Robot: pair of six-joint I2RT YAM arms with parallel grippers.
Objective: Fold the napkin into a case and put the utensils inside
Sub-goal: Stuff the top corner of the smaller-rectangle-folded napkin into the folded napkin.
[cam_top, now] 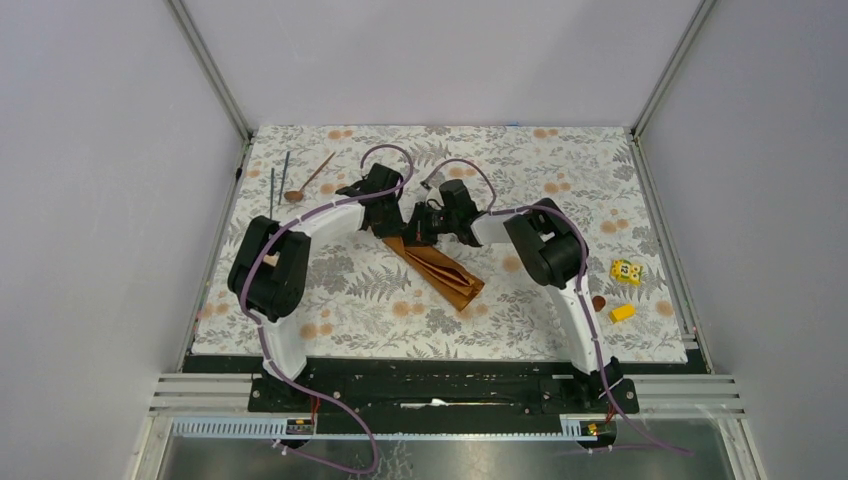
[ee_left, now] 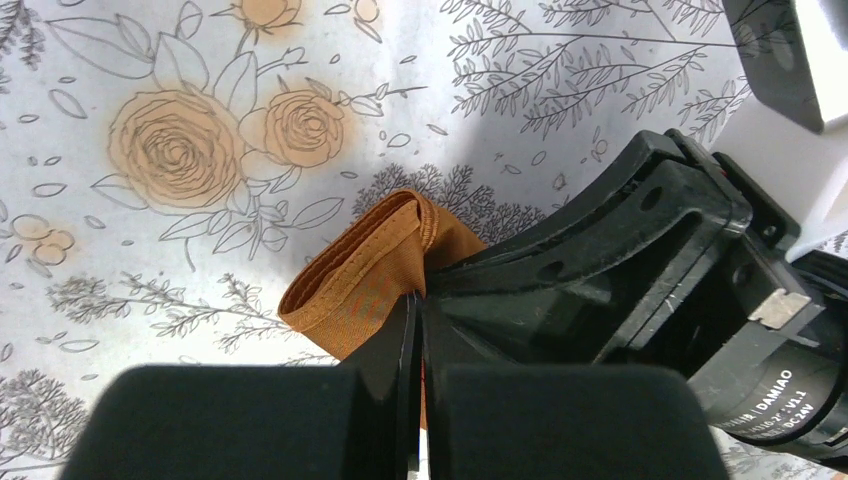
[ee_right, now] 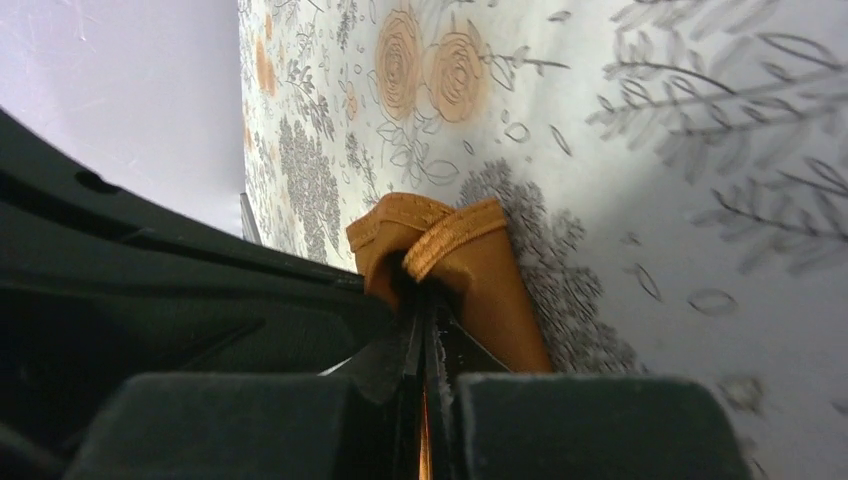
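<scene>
Between the fingers of the left gripper (ee_left: 414, 318), which are pressed together, a hemmed fold of the napkin (ee_left: 352, 272) is pinched, and the cloth bunches into a rounded loop just ahead of the tips; the right gripper (ee_right: 424, 322) is likewise closed on this same end, with two stitched edges curling up right in front of its tips and a sliver of orange showing in the seam between its fingers. The wrists crowd each other, the right one's black housing filling the space directly to the left gripper's right. From the pinched end the rest of the napkin trails away toward the arm bases as a narrow folded band lying flat on the floral tablecloth (ee_left: 180, 150). I judge that a fold is in hand and the folding is not yet finished, so the right gripper should now open and draw away from this end, with the napkin staying in place and the hems level so the layers do not slide apart; the wrists need a little room, or one may nudge the other and twist the cloth. Well apart on the left gripper's outer side lie the spoon (cam_top: 310, 177) and two dark rods (cam_top: 278, 182), outside the cloth; far off on the right gripper's outer side sit yellow blocks (cam_top: 626, 270)
</scene>
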